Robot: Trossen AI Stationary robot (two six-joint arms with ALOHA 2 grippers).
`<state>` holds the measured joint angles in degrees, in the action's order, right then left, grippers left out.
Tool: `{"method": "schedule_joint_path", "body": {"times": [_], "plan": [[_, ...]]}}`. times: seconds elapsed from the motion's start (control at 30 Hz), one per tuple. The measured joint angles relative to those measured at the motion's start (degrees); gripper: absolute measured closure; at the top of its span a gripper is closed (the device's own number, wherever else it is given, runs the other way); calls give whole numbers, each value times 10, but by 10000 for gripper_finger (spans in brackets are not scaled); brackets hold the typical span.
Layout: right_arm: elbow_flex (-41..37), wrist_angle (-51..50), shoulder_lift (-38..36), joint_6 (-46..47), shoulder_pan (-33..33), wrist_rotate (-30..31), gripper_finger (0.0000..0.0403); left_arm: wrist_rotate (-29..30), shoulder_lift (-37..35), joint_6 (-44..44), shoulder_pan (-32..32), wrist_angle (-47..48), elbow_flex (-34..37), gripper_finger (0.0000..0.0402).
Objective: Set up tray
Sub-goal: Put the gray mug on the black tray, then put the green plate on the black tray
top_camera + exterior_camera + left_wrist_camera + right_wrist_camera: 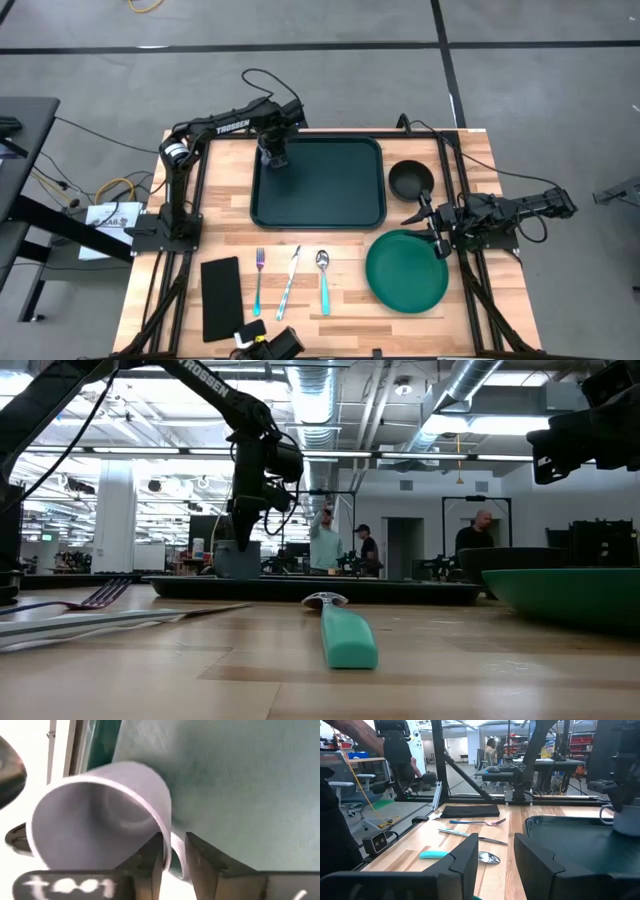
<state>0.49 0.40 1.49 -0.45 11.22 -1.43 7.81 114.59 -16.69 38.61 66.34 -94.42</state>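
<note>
The dark green tray [330, 190] lies at the table's far middle. A pale grey cup [95, 820] stands upright on the tray's far left corner, also seen in the low view [238, 558]. My left gripper [175, 865] points down over the cup [272, 155], open by a narrow gap, with one finger inside the cup and one outside its wall. My right gripper [425, 225] waits open at the table's right side, level, holding nothing [495, 860]. My left gripper stands astride the cup's wall at the rim [167, 851] from above. The inner finger [150, 865] lies close against the wall, and I cannot tell whether it touches. A gap shows between the wall and the outer finger [202, 865]. The cup rests on the tray.
A dark bowl [410, 180] sits right of the tray and a round green plate [407, 270] nearer. Fork [258, 280], knife [290, 280], spoon [323, 280] and a flat black rectangle [222, 298] lie along the near side. People stand in the room behind.
</note>
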Motion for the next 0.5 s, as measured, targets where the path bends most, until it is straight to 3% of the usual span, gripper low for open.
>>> {"method": "schedule_joint_path", "body": {"times": [0.17, 0.4, 0.5], "plan": [[0, 0, 0, 0, 0, 0, 285, 5, -1, 0, 0, 28, -46, 312], [0, 0, 0, 0, 0, 0, 285, 3, -2, 26, 0, 77, -173, 301], [0, 0, 0, 0, 0, 0, 285, -58, -2, 56, 0, 110, -242, 301]]}}
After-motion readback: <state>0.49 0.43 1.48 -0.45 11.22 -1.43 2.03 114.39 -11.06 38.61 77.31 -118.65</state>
